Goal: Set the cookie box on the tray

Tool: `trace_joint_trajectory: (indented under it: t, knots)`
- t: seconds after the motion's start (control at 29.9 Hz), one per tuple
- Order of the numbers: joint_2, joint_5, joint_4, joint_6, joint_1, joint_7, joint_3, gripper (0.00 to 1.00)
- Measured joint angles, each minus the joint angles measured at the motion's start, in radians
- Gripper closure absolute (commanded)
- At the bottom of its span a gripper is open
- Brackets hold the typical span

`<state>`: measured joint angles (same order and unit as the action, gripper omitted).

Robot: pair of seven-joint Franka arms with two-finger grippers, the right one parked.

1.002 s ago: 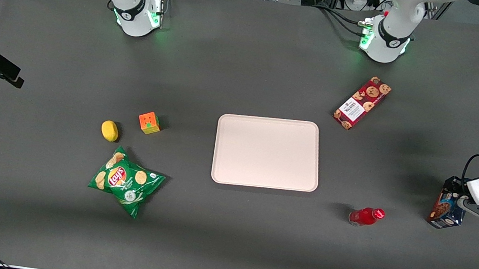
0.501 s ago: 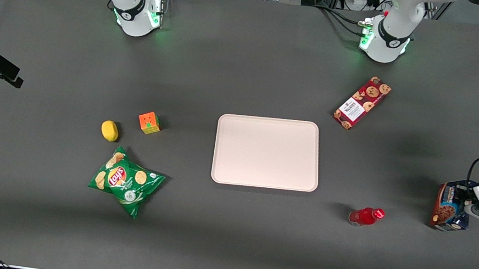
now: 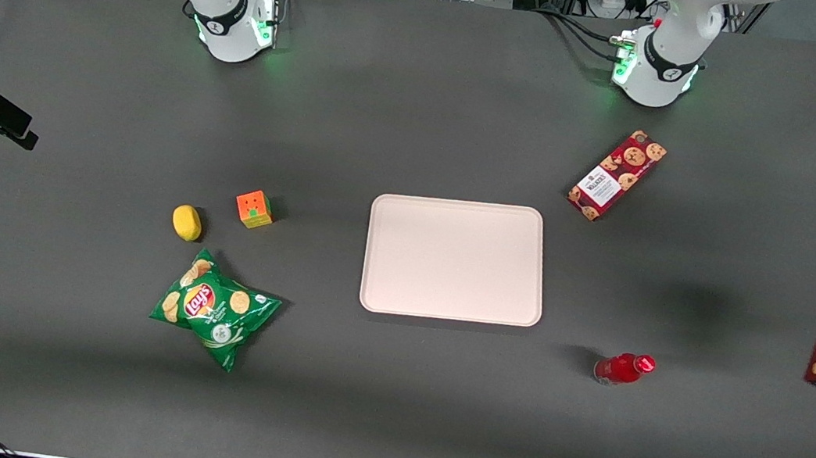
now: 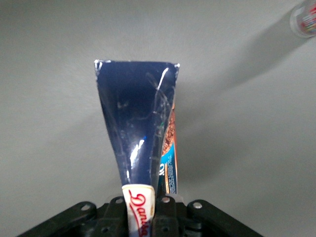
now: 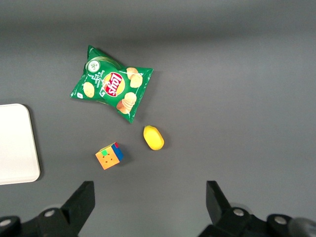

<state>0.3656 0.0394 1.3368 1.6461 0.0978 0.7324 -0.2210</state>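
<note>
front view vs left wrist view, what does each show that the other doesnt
Only the front view shows the tray, red cookie box, chips bag, lemon and cube. Only the left wrist view shows the gripper, shut on the cookie box and holding it clear of the table. Both show the cookie box, at the working arm's end of the table, and the red bottle.
</note>
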Motion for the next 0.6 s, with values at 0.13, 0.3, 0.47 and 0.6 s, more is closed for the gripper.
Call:
trace_joint_trajectory:
  t: [0.13, 0.3, 0.47, 0.6]
  knots:
    - [-0.003, -0.001, -0.029, -0.025, 0.000, 0.000, -0.007, 1.00]
    - [0.000, 0.001, -0.041, -0.087, -0.013, -0.060, -0.001, 1.00]
    - [-0.001, 0.003, -0.072, -0.206, -0.036, -0.237, 0.063, 1.00]
    - [-0.008, 0.004, -0.101, -0.277, -0.051, -0.442, 0.171, 1.00]
